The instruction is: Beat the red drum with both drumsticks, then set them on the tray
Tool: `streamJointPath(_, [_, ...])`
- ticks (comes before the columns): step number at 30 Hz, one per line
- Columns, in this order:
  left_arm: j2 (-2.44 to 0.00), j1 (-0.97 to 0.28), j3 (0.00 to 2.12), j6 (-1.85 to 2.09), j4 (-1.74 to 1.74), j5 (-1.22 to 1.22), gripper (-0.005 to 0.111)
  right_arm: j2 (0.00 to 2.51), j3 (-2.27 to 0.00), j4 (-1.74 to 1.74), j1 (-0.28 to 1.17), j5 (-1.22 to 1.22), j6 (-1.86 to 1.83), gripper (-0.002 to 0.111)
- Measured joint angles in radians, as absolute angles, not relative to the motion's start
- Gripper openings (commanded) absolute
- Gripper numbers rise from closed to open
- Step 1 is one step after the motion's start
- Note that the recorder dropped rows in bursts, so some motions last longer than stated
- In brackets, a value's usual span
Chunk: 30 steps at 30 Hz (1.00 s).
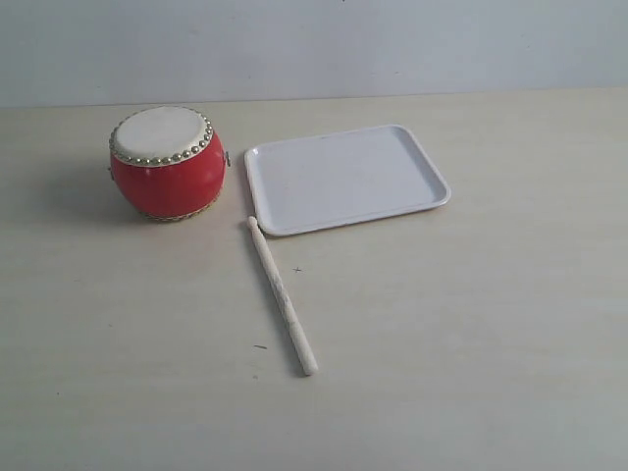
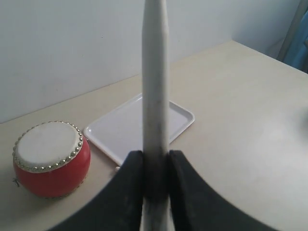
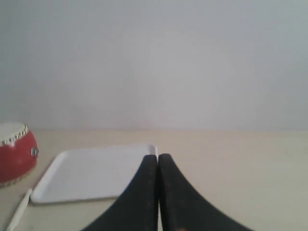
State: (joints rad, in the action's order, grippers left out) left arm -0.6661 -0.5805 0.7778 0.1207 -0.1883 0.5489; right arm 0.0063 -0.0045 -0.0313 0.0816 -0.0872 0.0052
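The red drum (image 1: 168, 162) with its cream skin stands at the table's back left, also in the left wrist view as the drum (image 2: 50, 159) and at the edge of the right wrist view (image 3: 14, 151). Right beside it lies the empty white tray (image 1: 345, 179) (image 2: 120, 132) (image 3: 86, 175). One pale drumstick (image 1: 282, 294) rests on the table in front of the tray, one end near the tray's corner; its tip (image 3: 18, 214) shows in the right wrist view. My left gripper (image 2: 156, 163) is shut on the other drumstick (image 2: 155, 86), which points away from the camera. My right gripper (image 3: 158, 161) is shut and holds nothing. Neither arm appears in the exterior view.
The pale wooden table (image 1: 471, 324) spreads wide in front and to the right. A plain light wall (image 1: 314, 44) runs behind it. Something blue (image 2: 297, 43) stands past the table's far corner.
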Motion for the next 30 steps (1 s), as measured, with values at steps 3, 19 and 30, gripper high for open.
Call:
streamJointPath(3, [-0.666, -0.58, 0.778, 0.123, -0.188, 0.549, 0.0, 0.006, -0.004, -0.031, 0.082, 0.029, 0.008, 0.0])
streamJointPath(19, [-0.666, -0.58, 0.777, 0.123, -0.188, 0.549, 0.0, 0.006, -0.004, -0.031, 0.082, 0.213, 0.307, 0.0])
streamJointPath(30, [-0.666, -0.58, 0.777, 0.123, -0.188, 0.541, 0.0, 0.006, -0.004, 0.066, 0.082, 0.301, 0.673, 0.0])
